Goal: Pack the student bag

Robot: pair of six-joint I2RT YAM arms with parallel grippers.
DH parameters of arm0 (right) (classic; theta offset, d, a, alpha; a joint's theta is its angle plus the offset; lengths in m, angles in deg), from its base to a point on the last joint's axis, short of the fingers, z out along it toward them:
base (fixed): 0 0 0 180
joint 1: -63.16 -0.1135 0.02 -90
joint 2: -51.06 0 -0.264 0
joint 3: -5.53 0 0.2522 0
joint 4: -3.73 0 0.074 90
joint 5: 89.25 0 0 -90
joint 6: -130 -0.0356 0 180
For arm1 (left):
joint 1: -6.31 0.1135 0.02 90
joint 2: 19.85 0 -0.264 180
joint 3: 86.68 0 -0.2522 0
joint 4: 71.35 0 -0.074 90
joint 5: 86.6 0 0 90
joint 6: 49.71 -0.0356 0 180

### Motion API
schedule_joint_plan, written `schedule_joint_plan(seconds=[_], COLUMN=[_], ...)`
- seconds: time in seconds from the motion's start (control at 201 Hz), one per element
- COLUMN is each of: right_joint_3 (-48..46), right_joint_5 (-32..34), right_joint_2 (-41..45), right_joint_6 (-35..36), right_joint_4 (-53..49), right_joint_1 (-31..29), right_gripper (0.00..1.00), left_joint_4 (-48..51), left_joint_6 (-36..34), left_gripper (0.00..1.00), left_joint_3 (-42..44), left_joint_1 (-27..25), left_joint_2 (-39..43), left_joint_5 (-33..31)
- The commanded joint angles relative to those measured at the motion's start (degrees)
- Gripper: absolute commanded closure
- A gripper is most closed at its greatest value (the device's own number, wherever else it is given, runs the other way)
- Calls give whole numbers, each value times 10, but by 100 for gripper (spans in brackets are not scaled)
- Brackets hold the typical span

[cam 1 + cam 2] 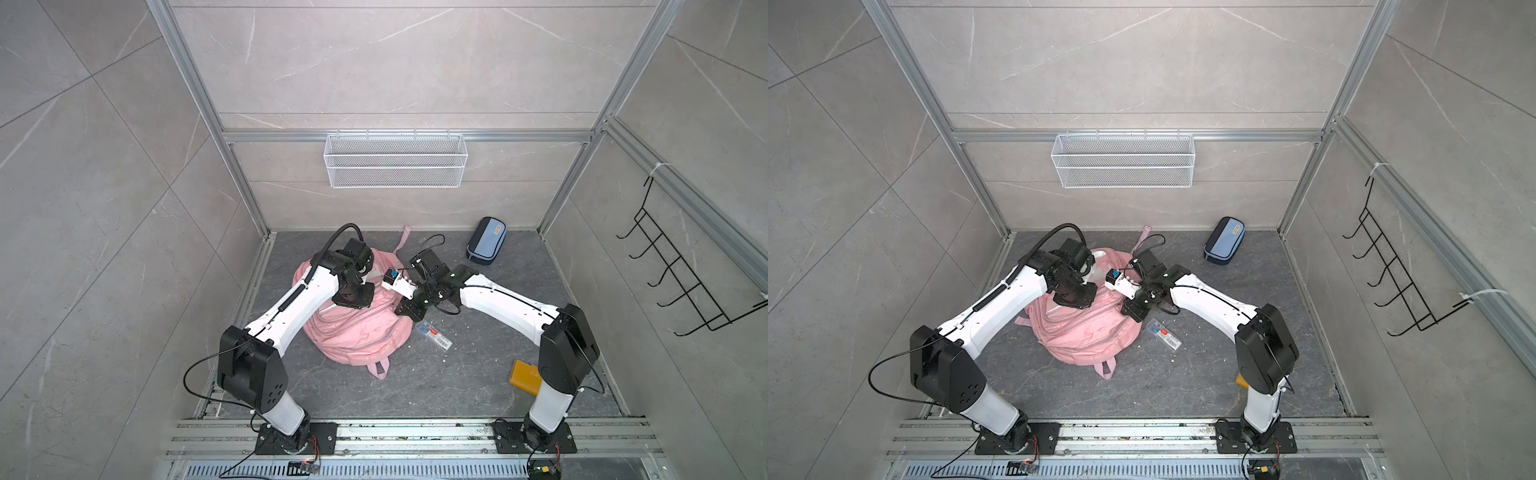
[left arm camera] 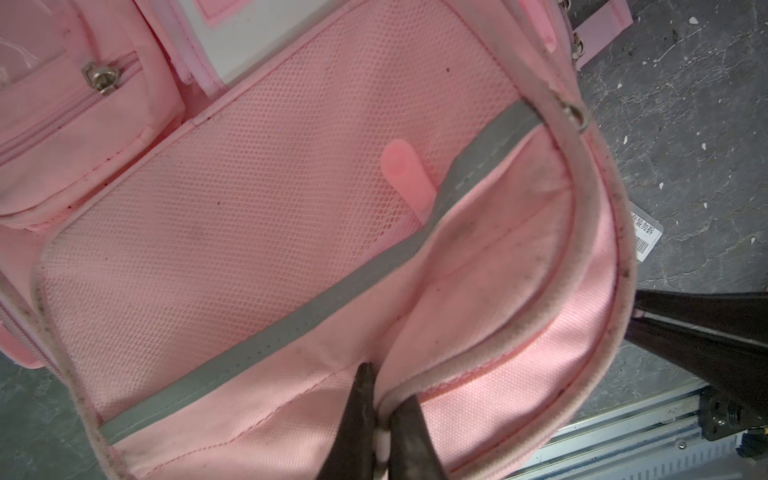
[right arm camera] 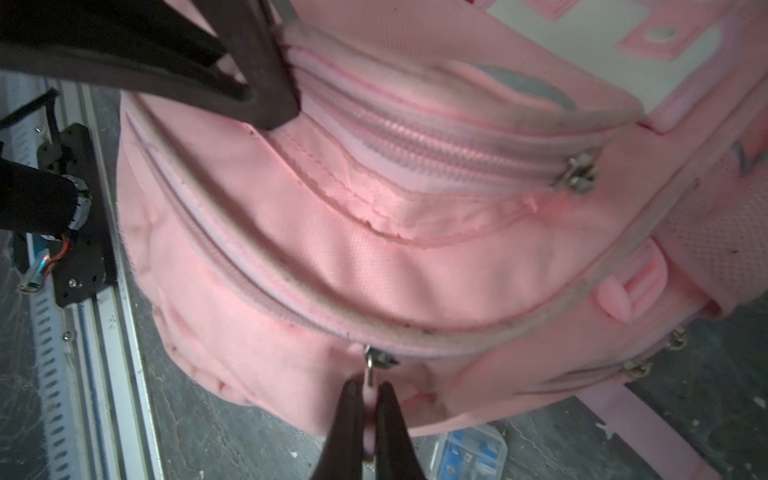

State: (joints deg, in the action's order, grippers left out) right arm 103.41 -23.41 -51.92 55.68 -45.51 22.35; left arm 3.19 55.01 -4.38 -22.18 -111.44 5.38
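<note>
Student bag [image 1: 357,332]: pink, lying mid-floor with its pockets up, far half hidden from above by both bent arms. Left gripper [image 2: 385,401]: closed tight, pinching pale piping at a front pocket's edge. Right gripper [image 3: 370,395]: closed on a pink zip pull [image 3: 369,376] at the bag's side. Clear plastic box [image 1: 434,334]: on the floor just beside the bag. Blue pencil case [image 1: 486,241]: by the back wall, well apart. Yellow block [image 1: 524,376]: partly hidden by the right arm.
</note>
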Motion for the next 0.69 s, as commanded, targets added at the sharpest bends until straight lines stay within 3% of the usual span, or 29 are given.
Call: schedule_joint_plan(seconds=[0.0, 0.139, 0.363, 0.687], right_joint_3=[-2, -1, -6, 1], right_joint_5=[-74, -58, -11, 19], right_joint_2=[30, 25, 28, 20], right_joint_6=[-40, -30, 5, 3], right_joint_4=[23, 12, -14, -5], right_joint_1=[-14, -22, -37, -66], right_gripper=[100, 100, 100, 100], left_joint_4=[-44, -86, -204, -354], left_joint_6=[60, 111, 269, 454], left_gripper=[100, 100, 100, 100], left_joint_3=[19, 48, 49, 43], left_joint_1=[3, 4, 53, 102], left_joint_2=[46, 53, 59, 61], left_joint_5=[29, 82, 161, 227])
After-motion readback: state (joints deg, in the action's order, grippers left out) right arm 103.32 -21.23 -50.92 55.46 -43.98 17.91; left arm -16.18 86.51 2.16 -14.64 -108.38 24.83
